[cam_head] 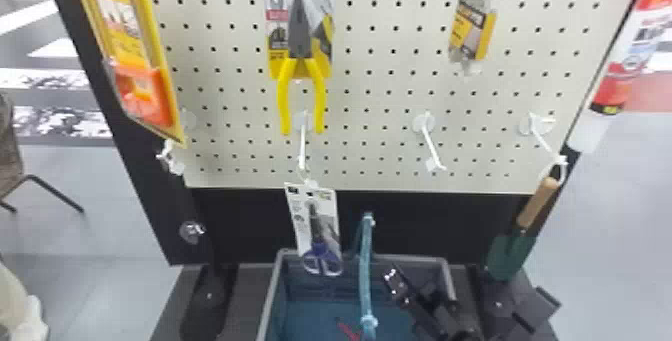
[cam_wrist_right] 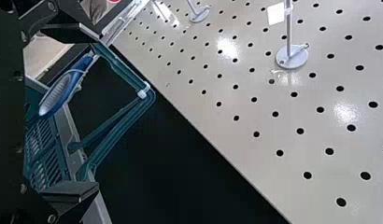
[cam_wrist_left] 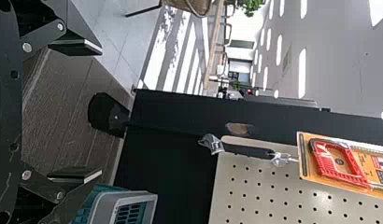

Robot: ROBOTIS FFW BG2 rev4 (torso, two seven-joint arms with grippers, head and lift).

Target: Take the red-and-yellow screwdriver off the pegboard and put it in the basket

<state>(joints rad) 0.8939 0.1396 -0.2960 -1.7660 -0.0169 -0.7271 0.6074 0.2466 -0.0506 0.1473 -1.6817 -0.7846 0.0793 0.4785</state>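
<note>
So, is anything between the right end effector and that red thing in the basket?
Yes, in the head view the raised teal handle of the basket stands between the right end effector and the red item, which might be the screwdriver.

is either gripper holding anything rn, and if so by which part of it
Nothing is held: the black left gripper and black right gripper both stand open, with nothing clamped between their fingers.

The left gripper (cam_wrist_left: 101, 111) has its jaws spread apart. A black-handled tool (cam_wrist_left: 248, 150) and a packaged red tool (cam_wrist_left: 341, 163) hang along the pegboard (cam_wrist_left: 262, 191); the grey-rimmed basket (cam_wrist_left: 126, 197) shows near one jaw.
</note>
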